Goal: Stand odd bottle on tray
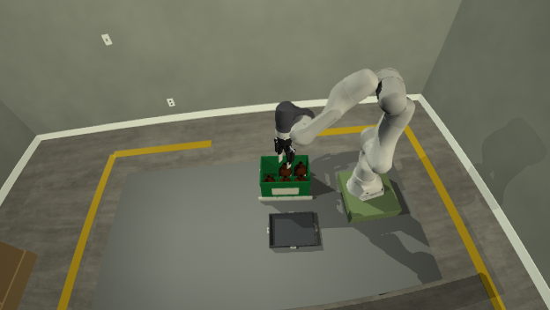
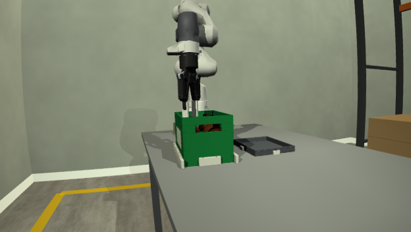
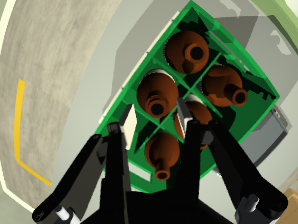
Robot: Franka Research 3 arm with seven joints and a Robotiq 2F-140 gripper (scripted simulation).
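The green crate (image 1: 285,178) stands on the table and holds several brown bottles, all upright; it also shows in the exterior view (image 2: 204,138) and the wrist view (image 3: 200,96). My gripper (image 1: 286,160) points straight down, its fingertips at the crate's rim (image 2: 190,113). In the wrist view my gripper (image 3: 156,110) is partly open. Its fingers stand on either side of the neck of one brown bottle (image 3: 162,155) in a near cell. I cannot tell if they touch it. The dark grey tray (image 1: 293,230) (image 2: 263,145) lies flat and empty in front of the crate.
The crate sits in white corner brackets (image 2: 209,161). The arm's green base block (image 1: 372,202) is to the crate's right. One crate cell (image 3: 129,119) beside the gripper looks empty. A brown box (image 2: 390,135) stands at the far left.
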